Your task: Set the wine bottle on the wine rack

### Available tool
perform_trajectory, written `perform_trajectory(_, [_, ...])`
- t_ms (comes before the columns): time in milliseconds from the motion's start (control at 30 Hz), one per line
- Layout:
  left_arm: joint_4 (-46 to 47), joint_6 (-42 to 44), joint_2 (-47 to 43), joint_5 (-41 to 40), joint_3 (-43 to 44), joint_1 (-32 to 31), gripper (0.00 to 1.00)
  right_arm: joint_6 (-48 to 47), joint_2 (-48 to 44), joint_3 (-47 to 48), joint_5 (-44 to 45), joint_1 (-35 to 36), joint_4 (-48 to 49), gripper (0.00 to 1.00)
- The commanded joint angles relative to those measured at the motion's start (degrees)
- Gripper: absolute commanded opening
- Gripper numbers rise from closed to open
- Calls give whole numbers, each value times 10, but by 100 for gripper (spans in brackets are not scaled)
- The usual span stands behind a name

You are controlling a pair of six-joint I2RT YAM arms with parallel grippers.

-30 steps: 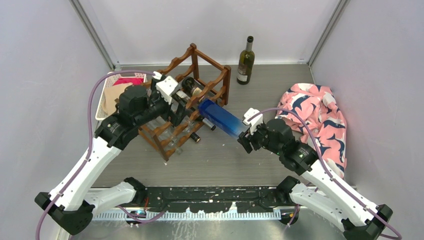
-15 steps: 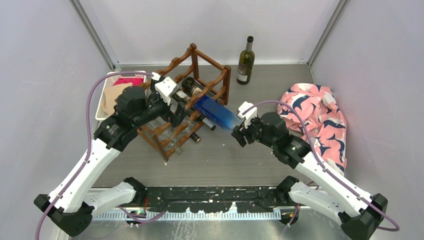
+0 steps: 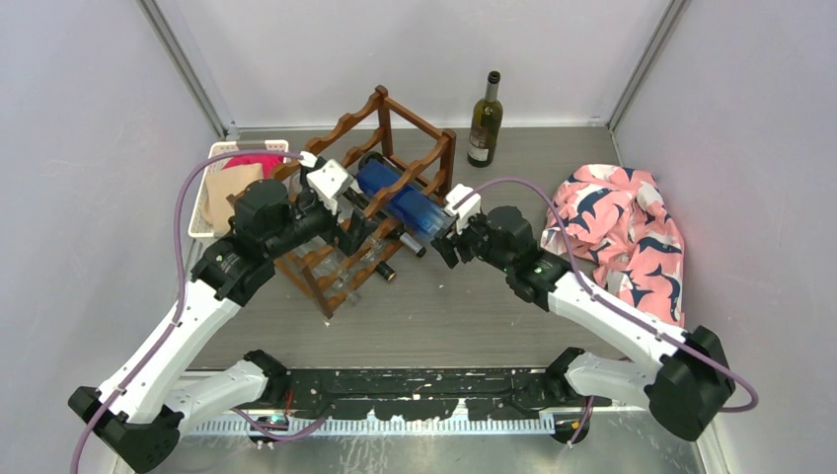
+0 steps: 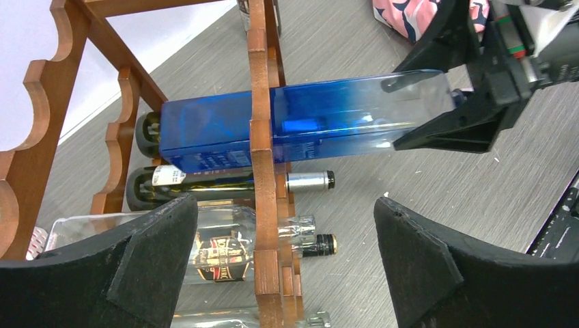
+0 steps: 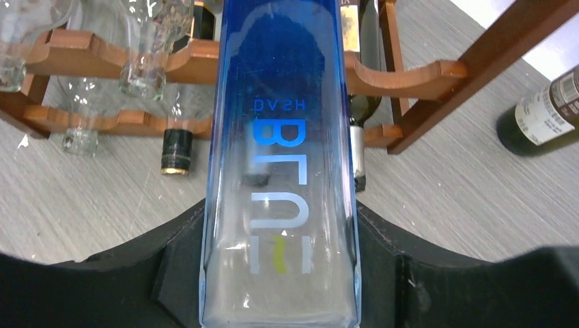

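The dark reddish-brown wooden wine rack (image 3: 415,118) stands mid-table and holds several bottles lying on its rails. A blue square bottle (image 3: 400,196) lies under the rack's upper scalloped rail (image 5: 403,74), its clear end sticking out to the right. My right gripper (image 3: 446,235) is shut on that clear end (image 5: 278,273), both fingers pressed against its sides. My left gripper (image 4: 283,266) is open and empty, its black fingers (image 4: 153,246) straddling the rack's front post (image 4: 263,205) just below the blue bottle (image 4: 225,130).
A dark green wine bottle (image 3: 485,120) stands upright at the back, right of the rack. A pink patterned cloth (image 3: 622,227) lies at the right. A white basket (image 3: 212,193) with pink and tan items sits at the left, beside the left arm.
My right gripper has pushed the blue bottle up and to the left, farther into the rack under its upper rail. The left gripper has stayed at the rack.
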Motion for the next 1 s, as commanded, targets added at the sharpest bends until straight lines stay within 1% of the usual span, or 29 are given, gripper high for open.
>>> perform_trajectory(0, [61,-9,-13,7,-9,6,100,8,22,31,-21,-6,288,1])
perform_trajectory(367, [93,-5,-57,-15,-57,16,100,9,134,74,-45,-13,365,1])
perform_trajectory(733, [93,6,-73,-30,-72,17,98,15,215,118,-59,-14,419,1])
perform_trajectory(967, [101,1,-78,-61,-80,18,100,24,257,141,-60,-15,455,1])
